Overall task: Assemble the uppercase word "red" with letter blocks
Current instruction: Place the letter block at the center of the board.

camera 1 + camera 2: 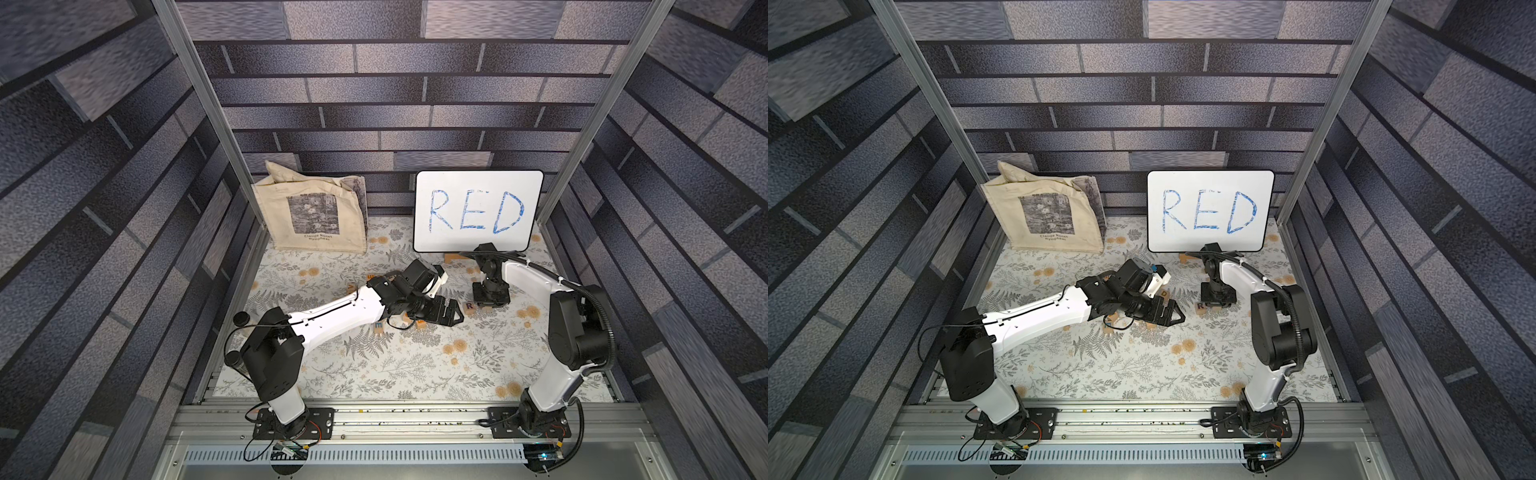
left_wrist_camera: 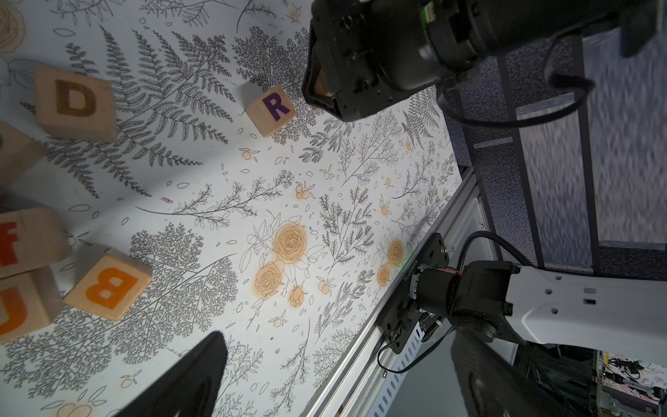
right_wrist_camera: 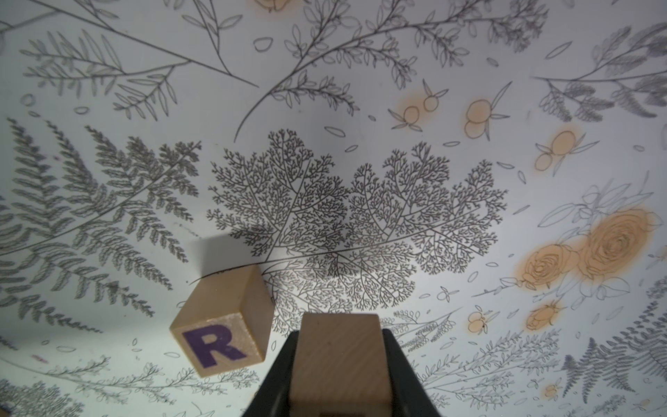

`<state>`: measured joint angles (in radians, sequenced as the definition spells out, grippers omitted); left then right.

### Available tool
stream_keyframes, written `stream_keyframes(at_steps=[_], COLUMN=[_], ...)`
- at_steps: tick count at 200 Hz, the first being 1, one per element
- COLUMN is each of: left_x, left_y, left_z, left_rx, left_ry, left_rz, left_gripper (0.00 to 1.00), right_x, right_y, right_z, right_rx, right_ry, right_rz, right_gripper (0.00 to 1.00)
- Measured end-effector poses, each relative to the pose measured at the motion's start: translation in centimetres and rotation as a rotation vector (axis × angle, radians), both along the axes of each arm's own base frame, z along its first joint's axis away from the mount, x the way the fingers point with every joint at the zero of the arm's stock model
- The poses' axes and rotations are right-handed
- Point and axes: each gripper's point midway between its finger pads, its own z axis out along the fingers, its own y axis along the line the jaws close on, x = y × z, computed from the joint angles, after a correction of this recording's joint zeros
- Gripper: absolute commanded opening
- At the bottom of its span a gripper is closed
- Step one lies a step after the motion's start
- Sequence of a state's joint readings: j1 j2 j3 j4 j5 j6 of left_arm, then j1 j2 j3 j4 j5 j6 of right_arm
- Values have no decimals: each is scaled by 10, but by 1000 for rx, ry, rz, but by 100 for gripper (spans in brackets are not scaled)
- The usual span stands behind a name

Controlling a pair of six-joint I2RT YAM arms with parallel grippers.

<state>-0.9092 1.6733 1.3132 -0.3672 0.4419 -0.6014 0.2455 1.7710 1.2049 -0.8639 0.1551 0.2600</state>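
We see the floral tabletop [image 1: 374, 374] carrying everything; the tote bag [image 1: 311, 212] leans on the back wall, its inside hidden; the white board [image 1: 478, 208] shows the word to copy; the left arm [image 1: 332, 316] hangs over loose blocks [image 2: 108, 285], jaws spread; the right arm [image 1: 528, 278] pinches a block [image 3: 339, 357] in its jaws, letter unseen, just beside the R block [image 3: 220, 339], presumably to continue the word; the D block [image 2: 75, 103] lies apart.

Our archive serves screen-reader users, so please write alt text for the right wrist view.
The right claw grips a wooden block, its visible face blank. Beside it, not touching, the R block, letter purple, sits on the floral mat.
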Motion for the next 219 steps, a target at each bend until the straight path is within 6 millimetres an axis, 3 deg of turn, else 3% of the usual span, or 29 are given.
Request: stream_keyframes(at_steps=[113,219], left_x=[7,9], left_y=[4,6], left_z=[-3,-7], left_rx=[10,15], left_ry=[8,21], left_rz=[17,19], left_gripper=[100,100], right_x=[-10,2], right_y=[9,3], right_z=[-28,-28], right_rx=[71,88], right_ry=[65,54], right_rz=[-29,-71], right_gripper=[14,15])
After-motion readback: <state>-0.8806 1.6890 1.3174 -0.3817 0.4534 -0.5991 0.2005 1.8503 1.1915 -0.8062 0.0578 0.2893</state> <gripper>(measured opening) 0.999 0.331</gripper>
